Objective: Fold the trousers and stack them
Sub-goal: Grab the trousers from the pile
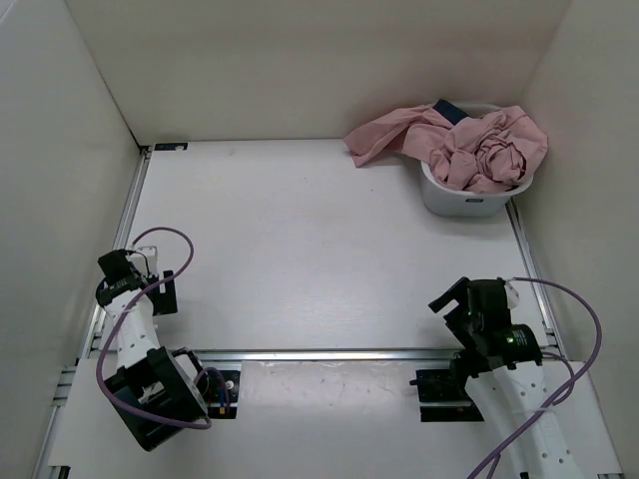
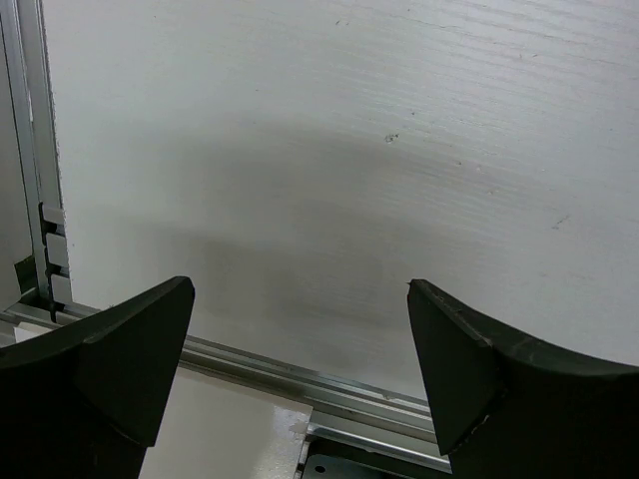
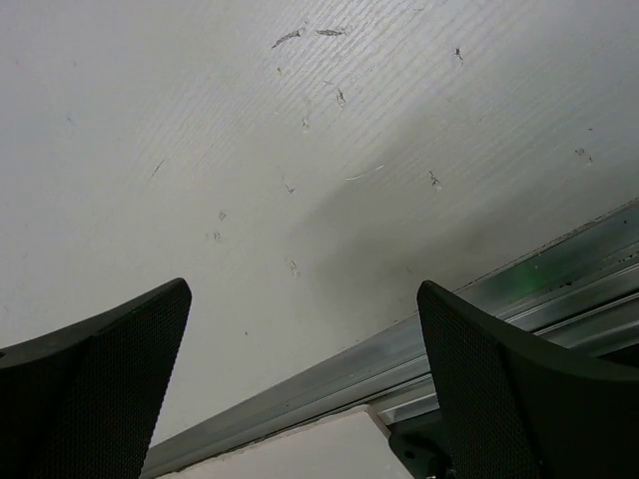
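Dusty-pink trousers (image 1: 487, 150) bunched in a white laundry tub (image 1: 461, 200) at the far right corner of the surface (image 1: 300, 249), well away from both arms. One pink leg spills over the tub's left rim and lies on the surface. A dark blue garment (image 1: 448, 106) peeks out at the tub's back edge, under the pink cloth. Left pincer (image 2: 300, 287) is released, jaws wide apart with nothing between them, low over bare surface at the near left by the side rail. Right pincer (image 3: 305, 287) is also released and holds nothing, at the near right, over scuffed surface. An aluminium rail (image 1: 329, 354) crosses the near edge between the arm bases. A purple cable (image 1: 170, 238) loops off each arm.
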Controlling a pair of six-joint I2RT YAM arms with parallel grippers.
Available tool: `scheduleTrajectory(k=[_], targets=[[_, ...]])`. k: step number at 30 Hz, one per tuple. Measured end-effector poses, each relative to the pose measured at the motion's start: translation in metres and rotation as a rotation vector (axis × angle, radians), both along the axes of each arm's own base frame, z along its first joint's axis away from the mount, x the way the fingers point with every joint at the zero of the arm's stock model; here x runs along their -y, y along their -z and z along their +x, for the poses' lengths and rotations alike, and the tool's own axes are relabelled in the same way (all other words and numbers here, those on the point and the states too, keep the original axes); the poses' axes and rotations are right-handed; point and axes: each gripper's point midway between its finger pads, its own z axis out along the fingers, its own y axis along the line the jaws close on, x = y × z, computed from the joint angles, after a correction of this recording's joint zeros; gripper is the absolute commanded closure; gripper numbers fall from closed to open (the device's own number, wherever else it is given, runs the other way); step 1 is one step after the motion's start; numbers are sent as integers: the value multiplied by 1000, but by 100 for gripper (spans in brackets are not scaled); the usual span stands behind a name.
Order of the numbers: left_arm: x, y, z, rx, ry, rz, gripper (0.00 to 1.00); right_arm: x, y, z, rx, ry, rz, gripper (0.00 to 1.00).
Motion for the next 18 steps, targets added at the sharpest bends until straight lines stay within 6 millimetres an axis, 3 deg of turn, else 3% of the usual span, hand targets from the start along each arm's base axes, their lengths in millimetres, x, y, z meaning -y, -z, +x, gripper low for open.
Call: scheduleTrajectory(k=[6, 9, 11, 14, 18], targets=[[0, 0, 0, 1, 3, -1, 0, 1, -7, 4, -38, -59, -46, 1], [-3, -6, 2, 0, 5, 12, 0, 7, -57, 27, -24, -123, -143, 1], [-12, -23, 12, 27, 16, 55, 0, 12, -109, 64, 45, -147, -225, 1], [-31, -67, 38, 92, 50, 156, 0, 19, -194, 145, 162, -160, -357, 1], [-56, -136, 85, 155, 163, 321, 0, 37, -284, 277, 287, -114, -451, 1]])
